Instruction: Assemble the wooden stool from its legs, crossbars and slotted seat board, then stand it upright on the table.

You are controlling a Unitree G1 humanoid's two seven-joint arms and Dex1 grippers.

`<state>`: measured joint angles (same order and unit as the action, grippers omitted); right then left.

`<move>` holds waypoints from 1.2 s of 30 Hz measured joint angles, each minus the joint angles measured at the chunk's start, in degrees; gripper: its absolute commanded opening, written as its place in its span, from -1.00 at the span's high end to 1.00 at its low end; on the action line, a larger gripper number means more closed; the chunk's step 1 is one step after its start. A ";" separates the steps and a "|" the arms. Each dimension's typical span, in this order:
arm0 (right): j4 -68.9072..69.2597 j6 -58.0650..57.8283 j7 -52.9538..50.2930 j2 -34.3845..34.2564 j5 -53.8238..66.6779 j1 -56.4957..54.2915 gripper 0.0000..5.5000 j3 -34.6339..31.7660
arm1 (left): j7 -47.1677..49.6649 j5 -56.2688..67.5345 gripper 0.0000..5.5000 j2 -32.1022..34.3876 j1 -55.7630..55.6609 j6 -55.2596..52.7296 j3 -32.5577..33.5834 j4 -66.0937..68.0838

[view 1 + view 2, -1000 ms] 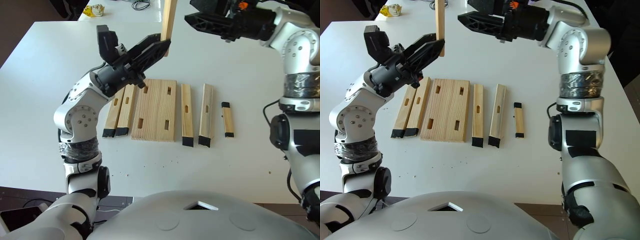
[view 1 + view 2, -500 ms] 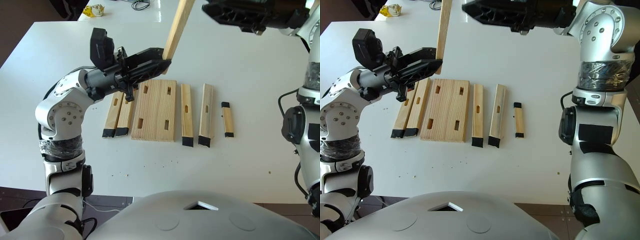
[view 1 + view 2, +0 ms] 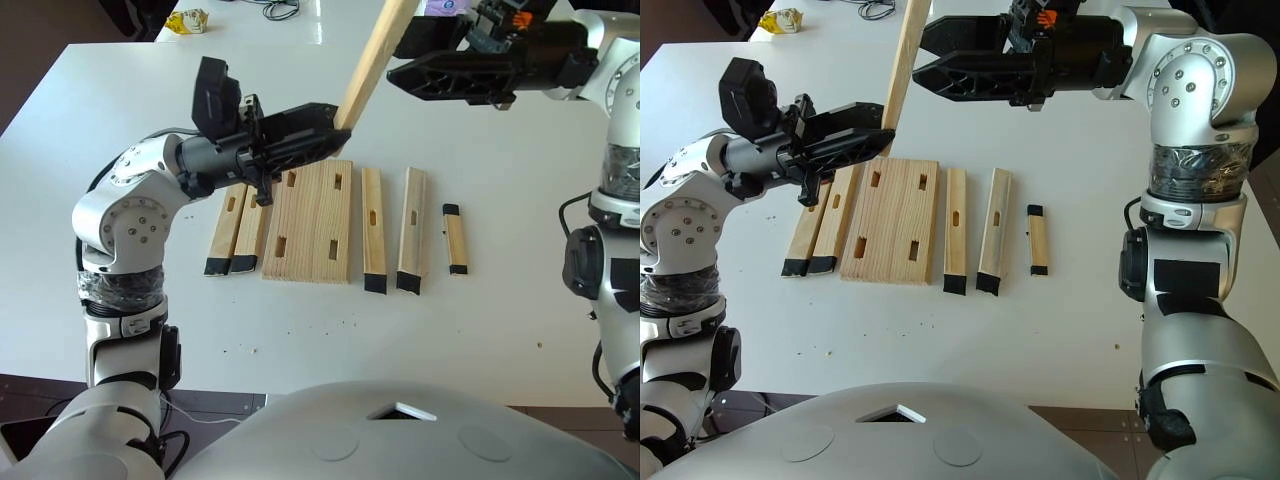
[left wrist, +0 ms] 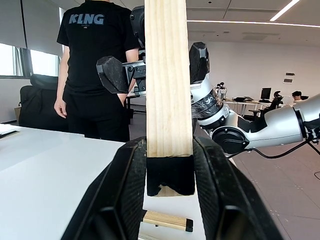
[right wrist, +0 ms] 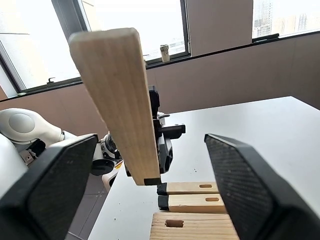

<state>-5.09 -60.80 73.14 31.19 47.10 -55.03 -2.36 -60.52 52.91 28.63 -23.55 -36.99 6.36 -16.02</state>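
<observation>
My left gripper [image 3: 335, 125] is shut on the black-tipped end of a wooden leg [image 3: 372, 58], held above the table and leaning up toward the right. My right gripper [image 3: 922, 52] is open, its fingertips just short of the leg's upper part, to its right. In the right wrist view the leg [image 5: 117, 100] stands between the wide-spread fingers [image 5: 55, 190]. The slotted seat board [image 3: 312, 220] lies flat below. Two legs [image 3: 240, 222] lie to its left, two more [image 3: 373, 230] and a short crossbar [image 3: 455, 240] to its right.
The parts lie in a row mid-table on a white table [image 3: 500, 320], with bare surface in front and to both sides. A yellow object [image 3: 188, 20] and cables [image 3: 280, 8] sit at the far edge.
The left gripper has tilted the leg further to the right. The right gripper, farther right half a second ago, has come slightly up and left toward the leg's upper part.
</observation>
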 measured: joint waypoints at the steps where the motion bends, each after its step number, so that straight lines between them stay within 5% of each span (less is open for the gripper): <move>1: 0.32 -0.40 -0.60 -0.16 0.48 0.04 -0.44 -0.36 | -0.01 -0.01 0.52 0.00 0.06 0.08 -0.04 0.00; 14: 1.94 -4.91 -7.48 -1.97 6.53 0.52 -0.44 -2.92 | -0.01 -0.74 0.52 -0.02 1.29 0.77 -1.27 -0.14; 30: 5.23 -6.78 -11.39 -3.00 8.79 3.57 0.42 -2.56 | 0.06 -1.26 0.52 -0.01 1.94 1.70 -1.87 -0.50; 36: 6.08 -6.93 -12.16 -2.60 8.91 3.79 0.47 -2.17 | 0.01 -1.65 0.52 0.14 2.57 1.94 -2.32 -0.78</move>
<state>0.99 -67.73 60.98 28.59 56.01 -51.24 -4.53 -60.51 51.25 28.77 -20.98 -35.04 4.05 -16.81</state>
